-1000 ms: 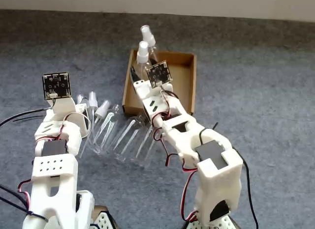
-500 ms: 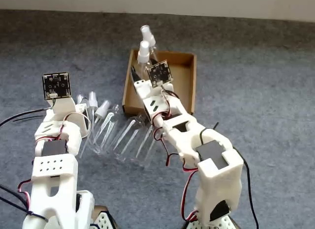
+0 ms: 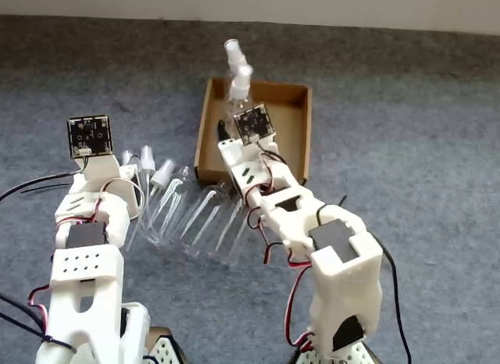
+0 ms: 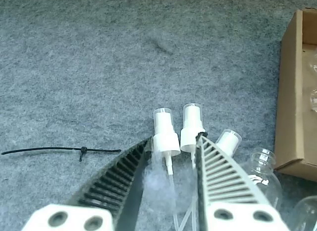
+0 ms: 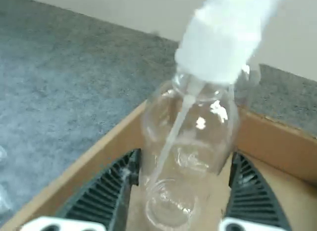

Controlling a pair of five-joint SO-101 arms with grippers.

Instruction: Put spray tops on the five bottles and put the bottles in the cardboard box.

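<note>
Right arm: my claw [image 5: 183,164] releases an upright, capped bottle [image 5: 190,122] within the cardboard box [image 5: 277,144]; left arm: my claw [image 4: 173,142], jaws apart, straddles loose spray tops [image 4: 166,134] on the carpet [image 4: 74,67]; uncapped bottles [image 3: 195,215] lie between the arms.

Grey short-pile carpet [image 3: 422,145] spread across the whole work surface, a thin black cable tie [image 4: 59,151] lying flat on it, a small lump partway along, perhaps its lock head, a pale wall [image 3: 328,1] bordering the carpet's far edge
</note>
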